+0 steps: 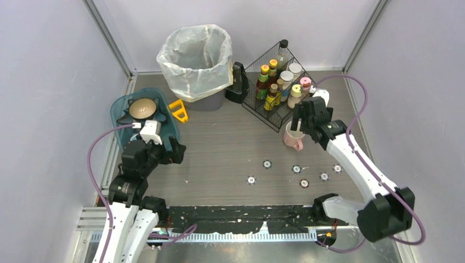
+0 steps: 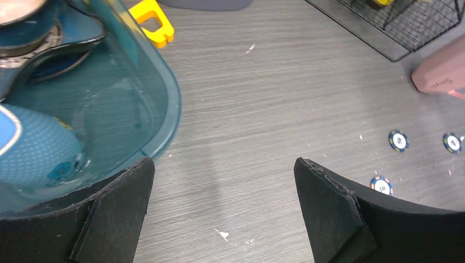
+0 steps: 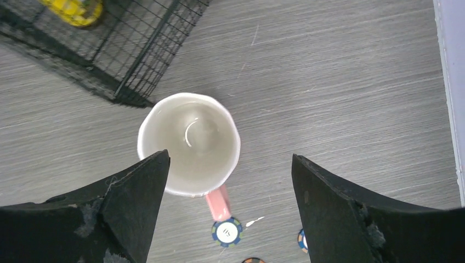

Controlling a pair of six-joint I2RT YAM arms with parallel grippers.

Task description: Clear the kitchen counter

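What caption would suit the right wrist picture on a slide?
Open right gripper hovers over an upright pink mug near the wire rack, a chip beside it on the counter.

I see my right gripper [image 3: 228, 160] spread wide over an upright pink-handled ceramic mug [image 3: 189, 137]; one finger [image 3: 126, 208] overlaps its rim, contact unclear. A black wire rack [image 3: 109, 55] stands just beyond.

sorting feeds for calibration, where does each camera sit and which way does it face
Top external: above, behind the bases, facing down on the kitchen counter; left gripper and right gripper show.
Left wrist: on the left arm, facing down past the teal tub; its open fingers show.
Right wrist: on the right arm, straight down into the pink mug; its fingers show.
All three share the mug and poker chips.
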